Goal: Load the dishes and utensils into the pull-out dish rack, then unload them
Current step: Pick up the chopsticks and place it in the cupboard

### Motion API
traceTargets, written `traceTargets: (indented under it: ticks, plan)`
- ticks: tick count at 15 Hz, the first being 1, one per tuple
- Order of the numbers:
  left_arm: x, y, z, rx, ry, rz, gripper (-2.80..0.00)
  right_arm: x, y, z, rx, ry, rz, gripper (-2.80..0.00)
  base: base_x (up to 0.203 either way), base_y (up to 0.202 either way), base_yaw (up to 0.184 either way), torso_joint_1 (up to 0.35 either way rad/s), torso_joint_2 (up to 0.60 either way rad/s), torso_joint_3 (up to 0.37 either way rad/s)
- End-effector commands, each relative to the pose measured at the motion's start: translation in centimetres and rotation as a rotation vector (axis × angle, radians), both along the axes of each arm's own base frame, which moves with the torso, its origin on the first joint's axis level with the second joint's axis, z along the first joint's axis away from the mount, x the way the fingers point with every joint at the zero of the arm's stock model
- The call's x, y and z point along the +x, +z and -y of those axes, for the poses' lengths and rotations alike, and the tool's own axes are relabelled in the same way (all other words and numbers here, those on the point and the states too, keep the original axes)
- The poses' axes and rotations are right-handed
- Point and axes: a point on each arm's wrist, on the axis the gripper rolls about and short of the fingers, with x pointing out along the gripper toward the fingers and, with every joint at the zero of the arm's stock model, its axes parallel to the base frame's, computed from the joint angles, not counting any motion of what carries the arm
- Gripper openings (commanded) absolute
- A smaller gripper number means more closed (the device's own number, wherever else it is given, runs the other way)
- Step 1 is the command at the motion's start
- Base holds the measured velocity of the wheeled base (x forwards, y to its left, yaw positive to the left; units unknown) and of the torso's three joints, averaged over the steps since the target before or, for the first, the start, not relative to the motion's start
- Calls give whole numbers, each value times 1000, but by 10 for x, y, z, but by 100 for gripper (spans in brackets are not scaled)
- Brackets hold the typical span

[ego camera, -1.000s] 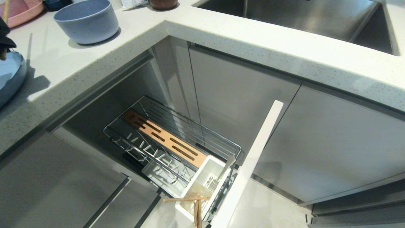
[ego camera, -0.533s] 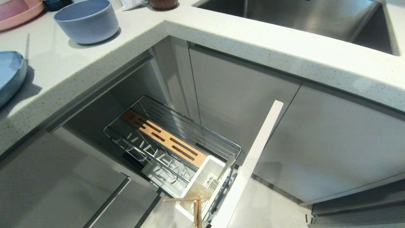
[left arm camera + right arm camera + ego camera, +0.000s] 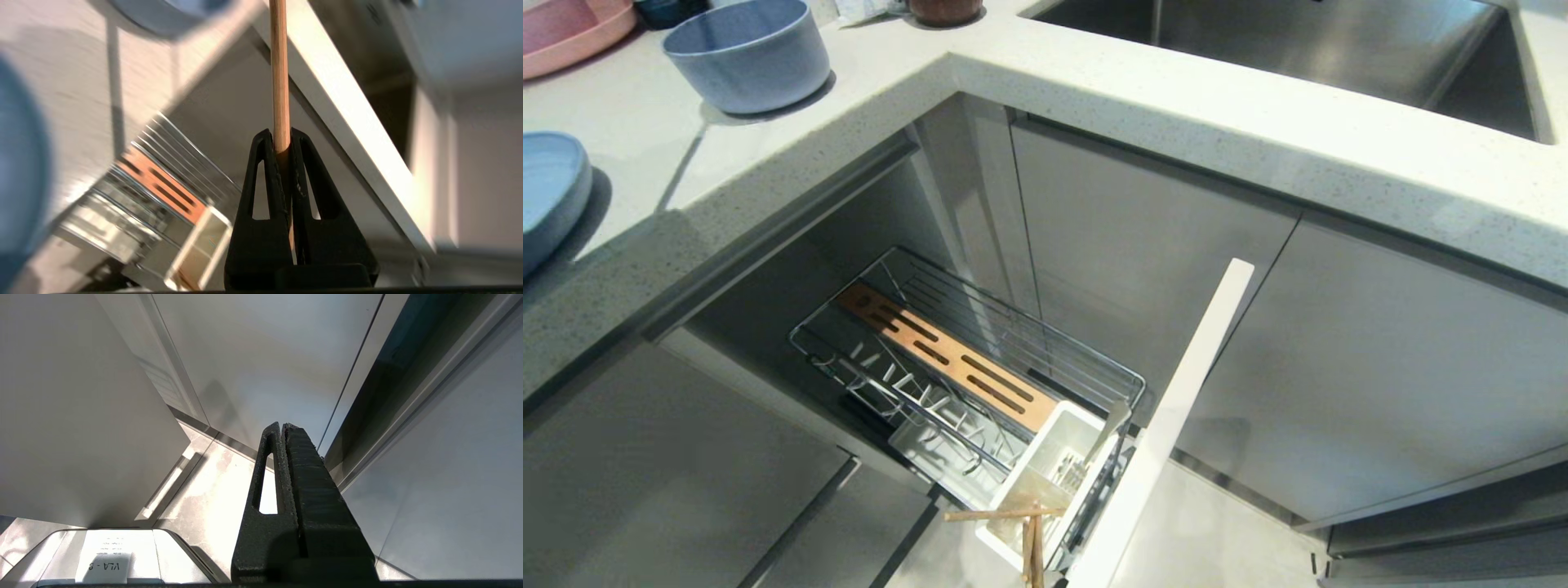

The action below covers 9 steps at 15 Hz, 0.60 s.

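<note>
My left gripper is shut on a light-wood chopstick that sticks straight out past its fingertips; it is outside the head view. Beneath it the left wrist view shows the pull-out dish rack and its white cup. In the head view the chrome rack stands pulled out below the counter. Its cup holds wooden chopsticks and silver utensils. The light-blue bowl and light-blue plate sit on the counter. My right gripper hangs shut and empty, low by the cabinet fronts.
A pink plate lies at the counter's far left corner. The steel sink is set in the counter at the back right. The rack's tall cabinet front juts out beside the cup. Grey cabinet doors close off the right.
The left gripper with its chopstick was at the head view's left edge over the plate and has left that view. The chopstick's thin shadow on the counter has swung right.
</note>
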Motion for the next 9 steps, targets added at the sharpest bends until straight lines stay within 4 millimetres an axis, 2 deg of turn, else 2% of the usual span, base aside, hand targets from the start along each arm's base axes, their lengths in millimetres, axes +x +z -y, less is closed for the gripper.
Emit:
traceTargets:
  ticks: [1,5,9]
  plan:
    - [-15,-5,-1,5,-171,3,-280,0,0,0,0,0,2,-280,0,0,0,0,0,0]
    - [-20,-27,4,190,-435,-67,-280,0,0,0,0,0,2,-280,0,0,0,0,0,0]
    - [-15,-59,8,542,-595,-114,-280,0,0,0,0,0,1,-280,0,0,0,0,0,0]
